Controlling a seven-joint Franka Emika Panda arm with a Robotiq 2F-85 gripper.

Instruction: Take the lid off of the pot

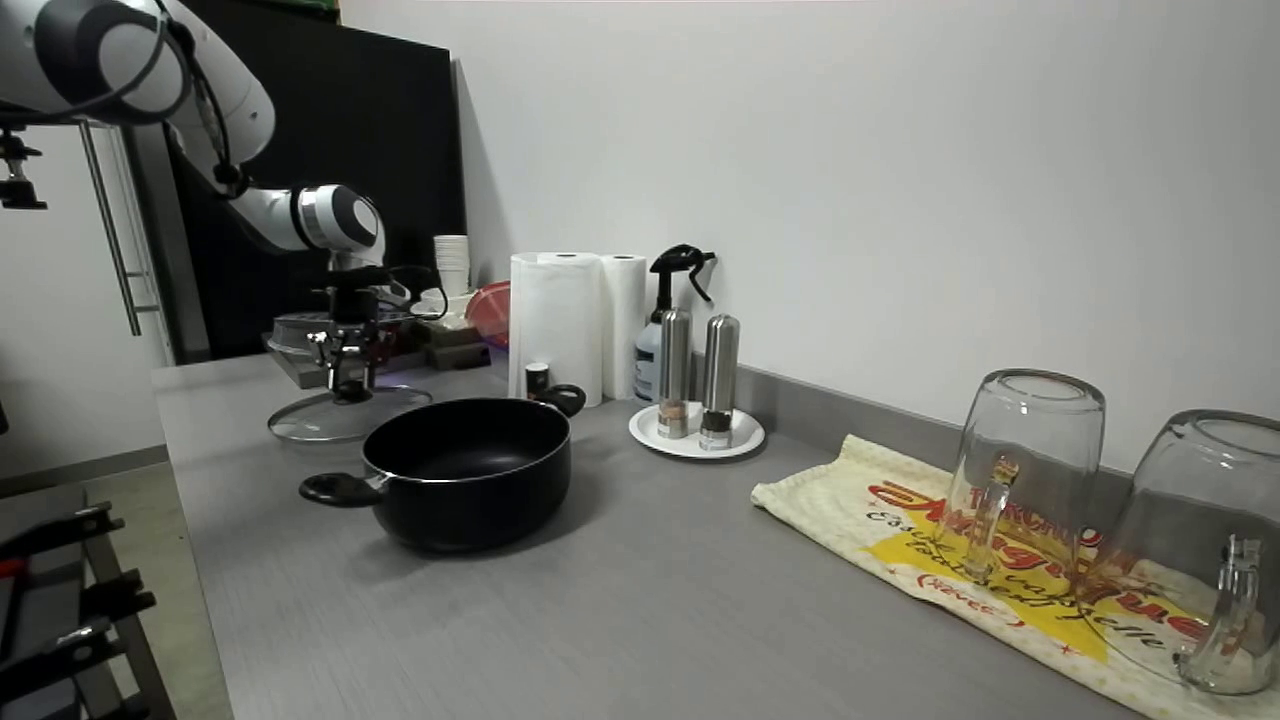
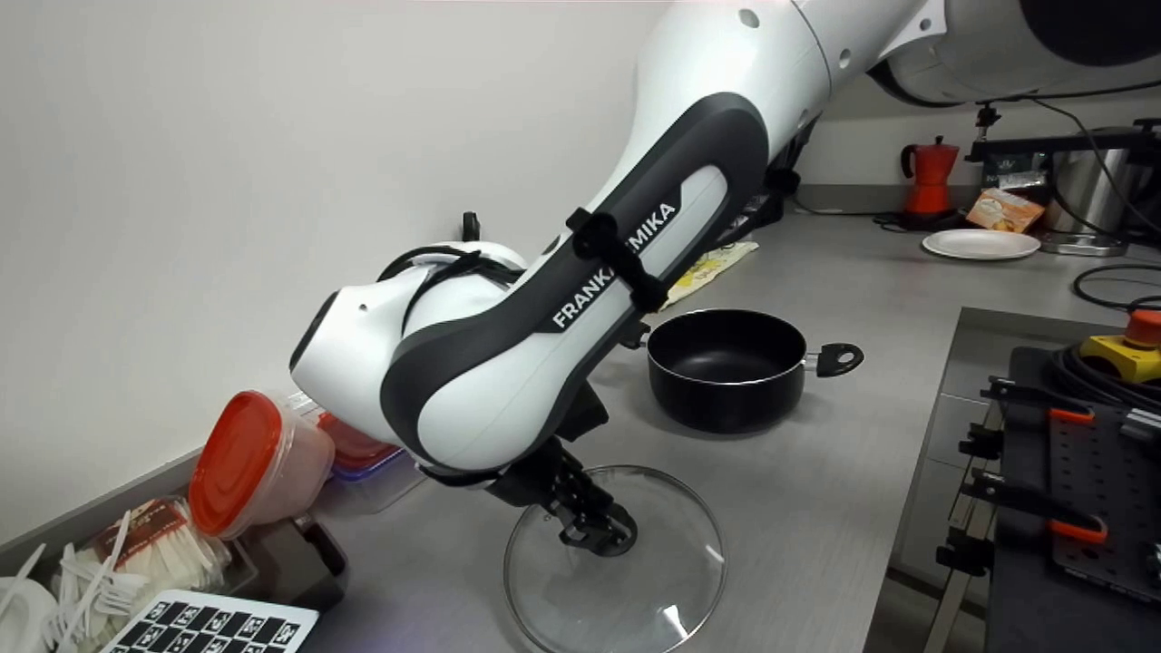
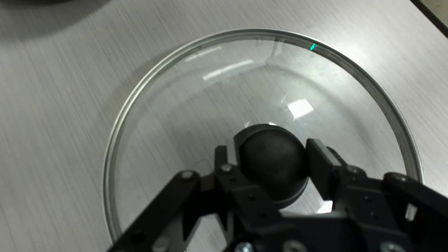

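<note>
There are one pot, one lid, two glass mugs, two mills and one spray bottle.

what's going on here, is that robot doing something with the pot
A robot arm has its pincer around the dark knob of a glass lid; whether it grips firmly is hard to tell. The lid is off the pot, which stands uncovered nearby. The lid sits roughly level, on or just above the counter.
</note>
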